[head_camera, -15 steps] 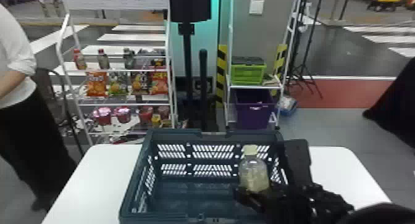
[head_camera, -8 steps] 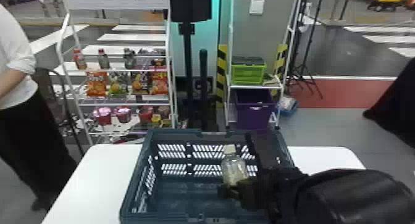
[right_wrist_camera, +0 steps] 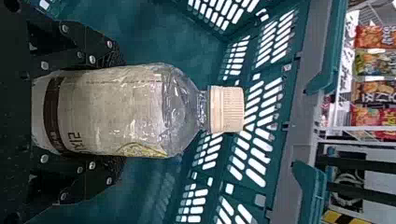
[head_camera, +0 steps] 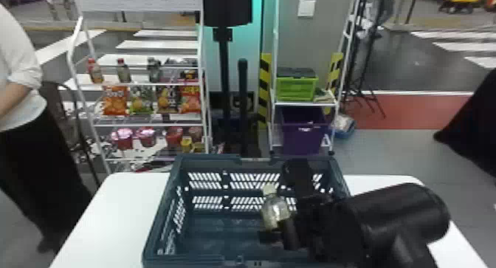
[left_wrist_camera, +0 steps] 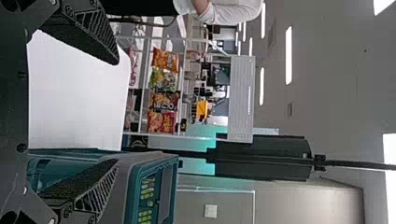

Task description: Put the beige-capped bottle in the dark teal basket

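White surface [head_camera: 107, 219] lies across the bottom of the head view, and a white rack [head_camera: 147, 125] with snack bags [head_camera: 115, 101] is at upper left. Dark teal basket [head_camera: 162, 208] stands at bottom centre. Between its walls, the right gripper [head_camera: 282, 221] pinches the beige-capped bottle [head_camera: 275, 212], cap up, slightly tilted. In left wrist view, the left gripper [left_wrist_camera: 116, 112] has its fingers spread.

A white wire rack [head_camera: 147, 125] holds small bottles [head_camera: 124, 72], snack bags [head_camera: 115, 101] and red tubs [head_camera: 121, 138] — top to bottom. On a second rack [head_camera: 306, 104], a lime-green crate [head_camera: 297, 89] sits above a purple bin [head_camera: 300, 138] — nearer, a white bench [head_camera: 110, 212].
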`<state>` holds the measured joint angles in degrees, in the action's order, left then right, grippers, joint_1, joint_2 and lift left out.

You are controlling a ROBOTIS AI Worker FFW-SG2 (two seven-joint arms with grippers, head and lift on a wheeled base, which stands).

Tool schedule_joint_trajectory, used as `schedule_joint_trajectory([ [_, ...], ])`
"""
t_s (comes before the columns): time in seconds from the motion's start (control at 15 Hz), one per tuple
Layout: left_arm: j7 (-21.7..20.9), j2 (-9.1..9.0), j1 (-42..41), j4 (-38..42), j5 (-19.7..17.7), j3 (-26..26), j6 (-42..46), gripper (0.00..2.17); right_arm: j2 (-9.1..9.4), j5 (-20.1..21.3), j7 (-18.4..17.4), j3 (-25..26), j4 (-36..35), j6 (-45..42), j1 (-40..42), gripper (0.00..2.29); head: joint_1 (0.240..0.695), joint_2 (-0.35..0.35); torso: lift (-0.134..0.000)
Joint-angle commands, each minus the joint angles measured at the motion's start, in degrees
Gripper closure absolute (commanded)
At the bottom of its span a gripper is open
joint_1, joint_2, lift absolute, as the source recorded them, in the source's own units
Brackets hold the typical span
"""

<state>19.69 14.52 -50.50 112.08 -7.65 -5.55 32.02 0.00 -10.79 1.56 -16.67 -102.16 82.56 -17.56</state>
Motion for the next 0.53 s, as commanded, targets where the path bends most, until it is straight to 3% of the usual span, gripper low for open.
schedule_joint_trajectory([
  [0.0, 0.0, -0.02, 0.1, -0.1, -0.2, 0.1, 0.0, 0.14, 0.05, -0.3, -0.1, 0.0, 2.7, -0.2, -1.0, 2.29, 0.499, 0.000, 0.000],
  [0.2, 0.0, -0.02, 0.3, -0.3, -0.3, 0.1, 0.0, 0.14, 0.05, -0.6, 0.0, 0.0, 4.3, -0.2, -1.6, 2.29, 0.499, 0.000, 0.000],
  [0.27, 0.0, -0.02, 0.3, -0.3, -0.3, 0.1, 0.0, 0.14, 0.05, -0.7, 0.0, 0.0, 4.4, -0.2, -1.7, 2.17, 0.499, 0.000, 0.000],
  [0.4, 0.0, -0.02, 0.3, -0.4, -0.3, 0.3, 0.0, 0.14, 0.05, -1.4, 0.0, 0.1, 4.8, -0.2, -1.9, 1.47, 0.499, 0.000, 0.000],
  [0.47, 0.0, -0.02, 0.4, -0.5, -0.4, 0.4, 0.0, 0.14, 0.05, -1.4, 0.0, 0.1, 4.9, 0.4, -1.9, 0.84, 0.499, 0.000, 0.000],
])
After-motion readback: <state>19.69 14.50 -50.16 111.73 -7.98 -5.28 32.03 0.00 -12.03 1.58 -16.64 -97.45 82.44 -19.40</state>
